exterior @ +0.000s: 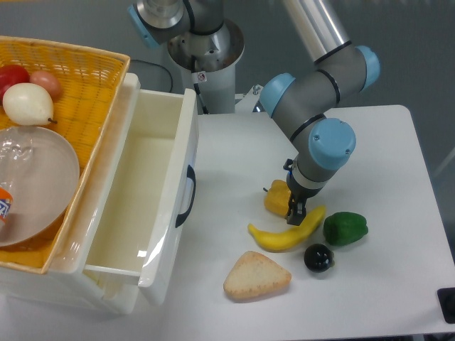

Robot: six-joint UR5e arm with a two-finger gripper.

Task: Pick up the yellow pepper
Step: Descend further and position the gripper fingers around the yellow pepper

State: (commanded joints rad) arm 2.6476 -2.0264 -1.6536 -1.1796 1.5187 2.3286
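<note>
The gripper (293,211) points straight down at the right edge of the yellow pepper (276,199), its dark fingers (293,212) still above the pepper and the upper end of the banana (287,231). The wrist hides most of the jaws, but they are spread open and do not grip the pepper.

The yellow pepper sits on the white table (370,142), with its stem towards the left. The banana lies just below and right of the pepper, curving from lower left up to the gripper. A green pepper (345,228) rests right of the pepper, beside the banana's upper tip. A small dark round fruit (318,257) sits lower right of the pepper, under the banana's end. A wedge of bread (257,275) lies below the pepper, past the banana.

Well left of the pepper stands an open white drawer (142,192) with a dark handle (189,195). Farther left, a yellow basket (85,78) holds a clear bowl (35,185), a pale onion (27,104) and a red tomato (13,75).
</note>
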